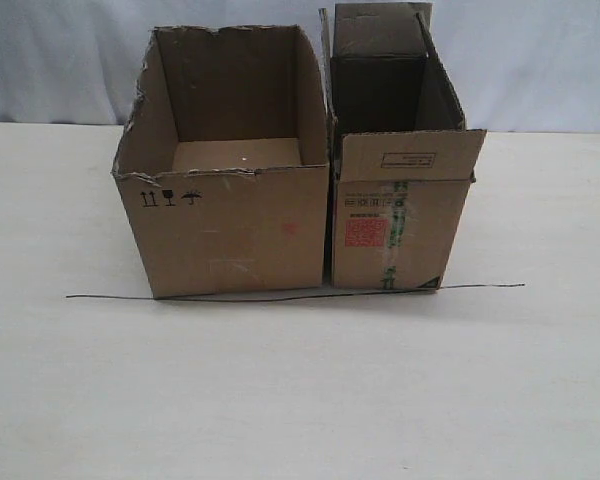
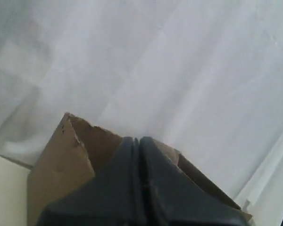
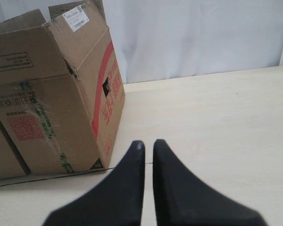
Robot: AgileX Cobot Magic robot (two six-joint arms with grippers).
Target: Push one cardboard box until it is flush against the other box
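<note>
The wide cardboard box (image 1: 230,225) with ragged top edges and black handling symbols stands open on the table, left of centre. Right beside it is the narrower other box (image 1: 400,215) with a red sticker and green-printed tape; only a thin dark seam shows between their sides. Neither gripper appears in the exterior view. My left gripper (image 2: 136,139) is shut and empty, with a torn corner of the wide box (image 2: 56,169) just beyond its tips. My right gripper (image 3: 148,143) is shut with a hairline gap, low over the table, off the narrow box's (image 3: 52,94) outer front corner.
A thin black line (image 1: 280,296) runs across the pale table (image 1: 300,400) along the boxes' front faces, also seen as the line (image 3: 47,176) in the right wrist view. A white curtain (image 1: 540,60) hangs behind the table.
</note>
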